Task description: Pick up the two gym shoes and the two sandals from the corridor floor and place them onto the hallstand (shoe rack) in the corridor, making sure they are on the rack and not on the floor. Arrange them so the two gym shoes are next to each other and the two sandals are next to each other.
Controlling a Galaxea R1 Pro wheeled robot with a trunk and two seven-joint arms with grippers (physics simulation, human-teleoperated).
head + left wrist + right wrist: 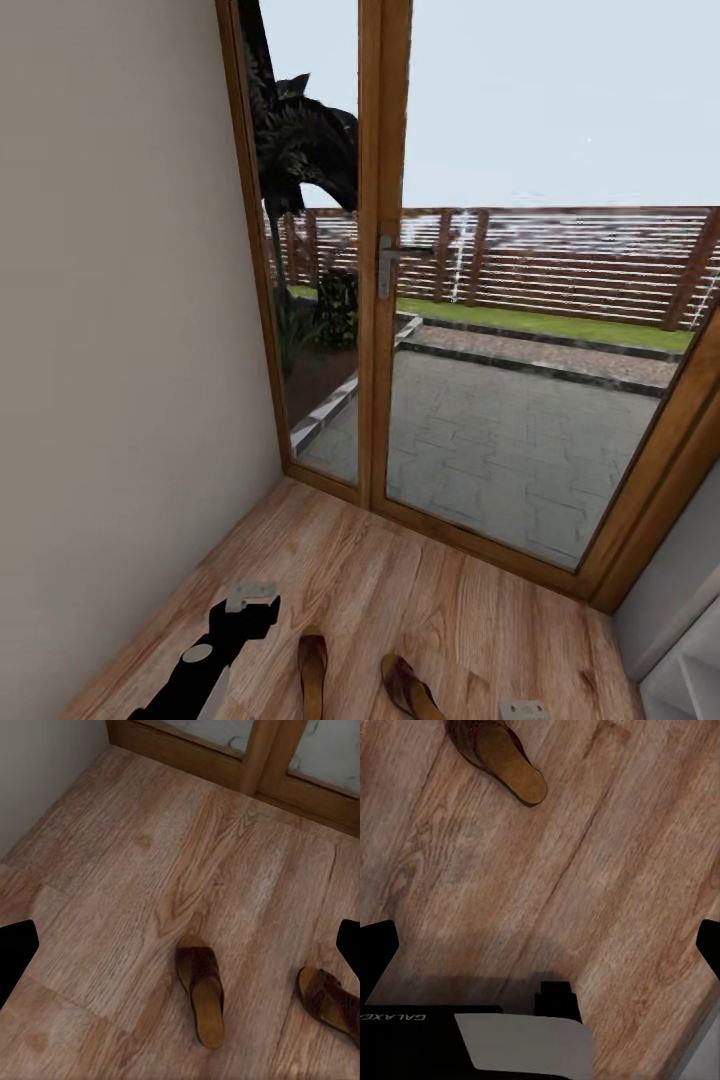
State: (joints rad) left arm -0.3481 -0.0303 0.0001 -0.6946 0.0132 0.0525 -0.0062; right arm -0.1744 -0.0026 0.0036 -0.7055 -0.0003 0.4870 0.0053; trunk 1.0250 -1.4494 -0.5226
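Two dark brown sandals with tan insoles lie on the wood-plank corridor floor [420, 590] near the glass door. One sandal [312, 668] [201, 990] lies just ahead of my left gripper [250, 597] [180, 952], which hovers above the floor, open and empty. The other sandal [410, 690] [330, 1001] [502, 757] lies to its right, between the two arms. My right gripper [522, 710] [540, 945] is open too, over bare planks a short way from that sandal. A light-grey corner of the hallstand [685, 665] shows at the lower right. The gym shoes are out of view.
A plain wall [120, 350] closes the left side. Straight ahead stands a wood-framed glass door [385, 270] with a metal handle, a paved patio and fence beyond. My own base [521, 1042] shows in the right wrist view.
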